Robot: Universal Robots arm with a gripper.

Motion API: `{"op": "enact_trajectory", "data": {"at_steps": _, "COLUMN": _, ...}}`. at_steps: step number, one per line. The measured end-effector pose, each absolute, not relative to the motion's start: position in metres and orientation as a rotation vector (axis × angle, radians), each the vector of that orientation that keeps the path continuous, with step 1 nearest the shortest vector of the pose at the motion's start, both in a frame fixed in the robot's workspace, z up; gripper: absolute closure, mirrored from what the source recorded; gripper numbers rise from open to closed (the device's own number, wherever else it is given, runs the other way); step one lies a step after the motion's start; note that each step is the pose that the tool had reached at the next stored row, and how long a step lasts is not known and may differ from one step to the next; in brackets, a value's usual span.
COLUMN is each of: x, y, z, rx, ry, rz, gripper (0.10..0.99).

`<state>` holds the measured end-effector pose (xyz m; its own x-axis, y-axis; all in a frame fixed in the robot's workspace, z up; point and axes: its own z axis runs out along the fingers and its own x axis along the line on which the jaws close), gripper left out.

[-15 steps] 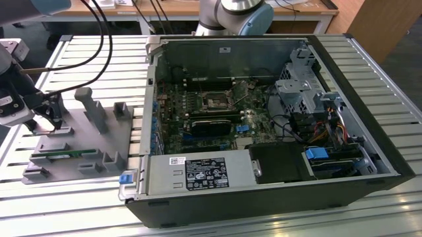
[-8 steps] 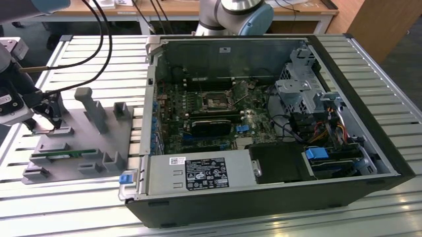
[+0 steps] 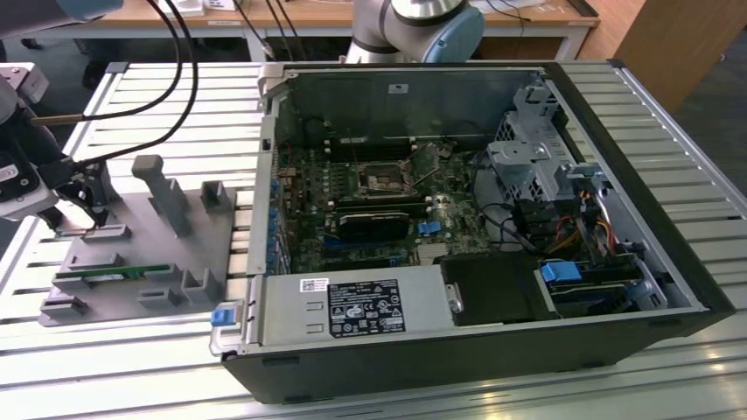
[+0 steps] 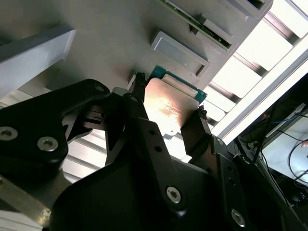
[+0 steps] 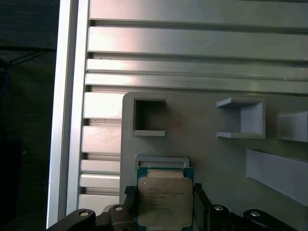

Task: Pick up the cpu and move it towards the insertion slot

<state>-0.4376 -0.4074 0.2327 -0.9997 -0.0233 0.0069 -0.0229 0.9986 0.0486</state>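
Holding cpu (image 5: 165, 202) by 2 opposite edges in closed gripper (image 5: 163, 192), over grey fixture (image 5: 211, 159). Keep level, lift straight, no extra squeeze en route to insertion slot (image 3: 382, 181).

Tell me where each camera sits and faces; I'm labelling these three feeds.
Exterior view: off the arm, above, looking down on the open computer case, its insertion slot and the grey parts tray; the hand shows at the exterior view's left.
First wrist view: on the arm, looking down past the hand at the cpu and tray.
Second wrist view: on the arm, looking slantwise along the black fingers at the cpu.
Shared: both wrist views show the cpu gripped between the fingers.
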Motion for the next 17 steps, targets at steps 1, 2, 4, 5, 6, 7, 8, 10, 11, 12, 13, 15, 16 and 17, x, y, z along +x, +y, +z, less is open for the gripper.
{"op": "enact_trajectory", "data": {"at_steps": 1, "x": -0.4376, "y": -0.4074, "z": 0.233, "rx": 0.036, "ry": -3.133, "rz": -0.076, "gripper": 0.541}}
{"op": "enact_trajectory", "data": {"at_steps": 2, "x": -0.4376, "y": -0.4073, "z": 0.2335, "rx": 0.036, "ry": -3.133, "rz": -0.076, "gripper": 0.541}}
{"op": "enact_trajectory", "data": {"at_steps": 4, "x": -0.4376, "y": -0.4071, "z": 0.2342, "rx": 0.036, "ry": -3.133, "rz": -0.076, "gripper": 0.541}}
{"op": "enact_trajectory", "data": {"at_steps": 5, "x": -0.4376, "y": -0.407, "z": 0.2346, "rx": 0.036, "ry": -3.133, "rz": -0.076, "gripper": 0.541}}
{"op": "enact_trajectory", "data": {"at_steps": 6, "x": -0.4376, "y": -0.4069, "z": 0.235, "rx": 0.036, "ry": -3.133, "rz": -0.076, "gripper": 0.541}}
{"op": "enact_trajectory", "data": {"at_steps": 7, "x": -0.4376, "y": -0.4068, "z": 0.2353, "rx": 0.036, "ry": -3.133, "rz": -0.076, "gripper": 0.541}}
{"op": "enact_trajectory", "data": {"at_steps": 8, "x": -0.4376, "y": -0.4067, "z": 0.2356, "rx": 0.036, "ry": -3.133, "rz": -0.076, "gripper": 0.541}}
{"op": "enact_trajectory", "data": {"at_steps": 10, "x": -0.4376, "y": -0.4064, "z": 0.2363, "rx": 0.036, "ry": -3.133, "rz": -0.076, "gripper": 0.541}}
{"op": "enact_trajectory", "data": {"at_steps": 11, "x": -0.4376, "y": -0.4062, "z": 0.2367, "rx": 0.036, "ry": -3.133, "rz": -0.076, "gripper": 0.541}}
{"op": "enact_trajectory", "data": {"at_steps": 12, "x": -0.4376, "y": -0.406, "z": 0.2371, "rx": 0.036, "ry": -3.133, "rz": -0.076, "gripper": 0.541}}
{"op": "enact_trajectory", "data": {"at_steps": 13, "x": -0.4376, "y": -0.4058, "z": 0.2375, "rx": 0.036, "ry": -3.133, "rz": -0.076, "gripper": 0.541}}
{"op": "enact_trajectory", "data": {"at_steps": 15, "x": -0.4376, "y": -0.4054, "z": 0.2383, "rx": 0.036, "ry": -3.133, "rz": -0.076, "gripper": 0.541}}
{"op": "enact_trajectory", "data": {"at_steps": 16, "x": -0.4376, "y": -0.4053, "z": 0.2386, "rx": 0.036, "ry": -3.133, "rz": -0.076, "gripper": 0.541}}
{"op": "enact_trajectory", "data": {"at_steps": 17, "x": -0.4376, "y": -0.4051, "z": 0.2391, "rx": 0.036, "ry": -3.133, "rz": -0.076, "gripper": 0.541}}
